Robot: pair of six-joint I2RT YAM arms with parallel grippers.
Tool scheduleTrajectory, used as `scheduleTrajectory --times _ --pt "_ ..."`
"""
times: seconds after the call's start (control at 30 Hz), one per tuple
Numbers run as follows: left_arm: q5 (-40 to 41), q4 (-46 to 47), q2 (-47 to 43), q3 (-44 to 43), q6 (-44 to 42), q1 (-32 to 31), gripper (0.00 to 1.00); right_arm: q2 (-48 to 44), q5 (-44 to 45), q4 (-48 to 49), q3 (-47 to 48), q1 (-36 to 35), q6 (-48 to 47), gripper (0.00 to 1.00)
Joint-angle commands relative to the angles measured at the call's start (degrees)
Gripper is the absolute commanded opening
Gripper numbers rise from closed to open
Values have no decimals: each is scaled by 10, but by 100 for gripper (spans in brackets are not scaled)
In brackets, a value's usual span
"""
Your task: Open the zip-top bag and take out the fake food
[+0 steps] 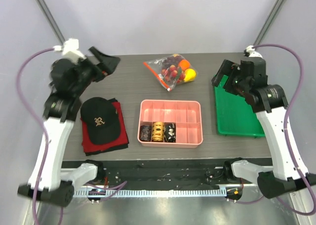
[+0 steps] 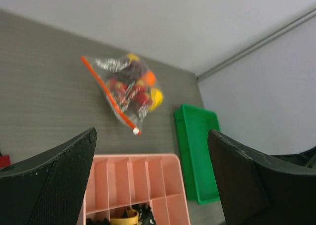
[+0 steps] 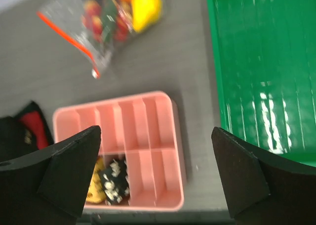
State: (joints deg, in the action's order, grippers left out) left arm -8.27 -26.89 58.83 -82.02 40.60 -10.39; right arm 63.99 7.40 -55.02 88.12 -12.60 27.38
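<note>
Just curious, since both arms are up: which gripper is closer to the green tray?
Right. The right gripper hangs by the far left corner of the green tray; the left gripper is far off, beyond the zip-top bag.

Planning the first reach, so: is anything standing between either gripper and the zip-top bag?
Nothing visible does. The zip-top bag lies alone on bare tabletop at the far middle. The left gripper and right gripper hang either side, jaws open. The pink tray sits nearer the arms, off both paths.
</note>
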Motion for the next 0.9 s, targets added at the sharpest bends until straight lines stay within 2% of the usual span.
scheduleTrajectory --times 0.0,0.07,0.2,0.27,0.43,0.5,0.57,0.73,0.77,0.83,0.87 --pt "-83 -12 141 20 61 -18 89 17 -9 -105 22 0 -23 100" --pt "-80 2 188 15 79 -36 86 29 -21 -115 26 0 -29 100" --pt "-27 -7 311 -61 93 -76 81 47 -40 -114 27 1 -37 99" --pt "8 -7 385 -90 126 -84 81 52 -42 -111 28 0 -42 100" --pt "33 61 523 -180 182 -103 71 61 -57 -105 27 0 -52 100" --pt "46 59 588 -214 193 -106 65 62 -63 -101 28 1 -54 100" --pt "56 55 640 -250 204 -108 64 62 -67 -94 28 1 -55 100" --pt "70 98 709 -284 246 -111 57 59 -66 -81 18 1 -58 100" --pt "71 80 723 -297 246 -110 51 58 -66 -74 14 0 -58 100" --pt "70 69 752 -334 246 -110 47 61 -66 -69 6 0 -58 100" --pt "69 70 756 -338 244 -110 41 61 -66 -64 3 1 -60 100"
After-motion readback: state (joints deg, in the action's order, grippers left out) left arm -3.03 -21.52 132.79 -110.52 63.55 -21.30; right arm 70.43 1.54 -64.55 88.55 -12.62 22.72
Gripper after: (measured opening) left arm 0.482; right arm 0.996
